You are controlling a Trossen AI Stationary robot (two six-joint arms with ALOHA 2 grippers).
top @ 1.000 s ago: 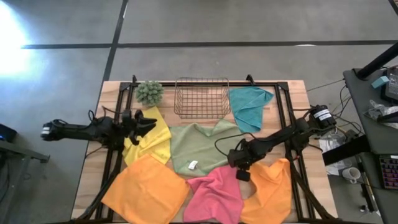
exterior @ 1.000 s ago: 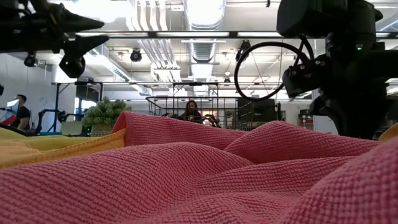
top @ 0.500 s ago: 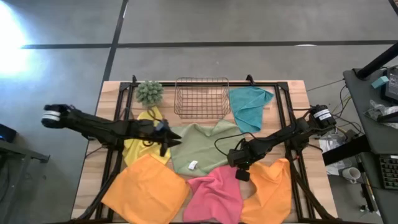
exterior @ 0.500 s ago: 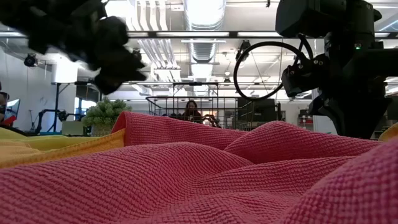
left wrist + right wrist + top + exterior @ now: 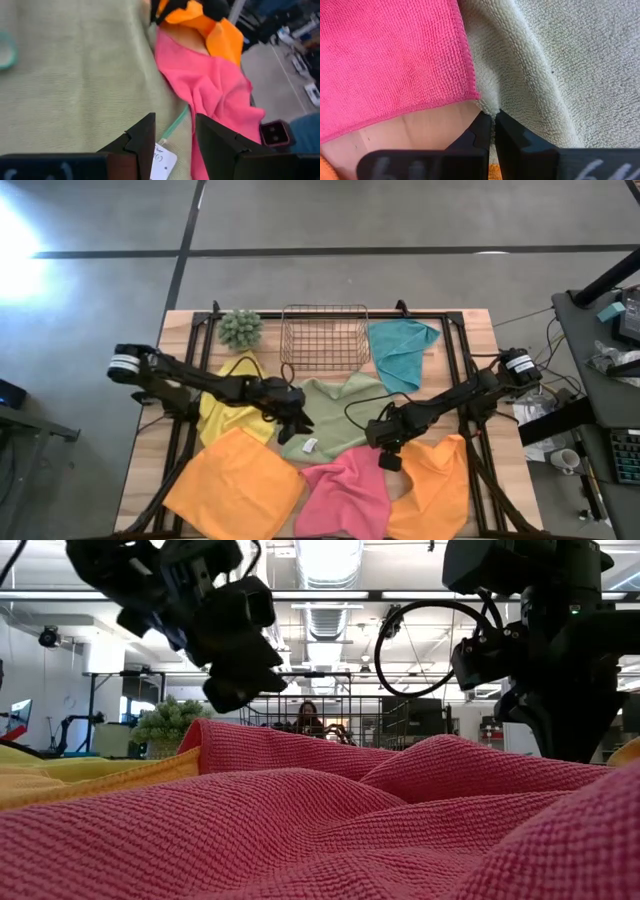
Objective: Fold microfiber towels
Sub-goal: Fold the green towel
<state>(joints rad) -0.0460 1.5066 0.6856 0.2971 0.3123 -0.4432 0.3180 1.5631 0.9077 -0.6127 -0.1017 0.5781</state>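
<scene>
The sage green towel (image 5: 330, 405) lies spread at the table's middle, its white tag (image 5: 162, 161) near its near edge. My left gripper (image 5: 175, 132) is open and hovers above that edge by the tag; it also shows in the high view (image 5: 298, 420). My right gripper (image 5: 492, 120) is shut low at the sage towel's near right edge, beside the pink towel (image 5: 345, 490). Two orange towels (image 5: 235, 485) (image 5: 435, 480), a yellow towel (image 5: 235, 405) and a teal towel (image 5: 400, 350) lie flat around them. My right gripper pinches the sage green towel's edge (image 5: 489, 107) with only its fingertips, where the edge meets the bare wood beside the pink towel's hem. The fingers point almost straight down. The towel lies slack on the table; one layer or several, I cannot tell.
A wire basket (image 5: 323, 335) stands at the far middle, with a fuzzy green plant ball (image 5: 240, 328) to its left. The pink towel (image 5: 300, 820) fills the low view's foreground. A desk with equipment (image 5: 610, 330) stands off the table's right side.
My left gripper has swung from over the yellow towel toward the table's right and a little nearer, and now hovers over the sage green towel by its tag. The towels have not moved.
</scene>
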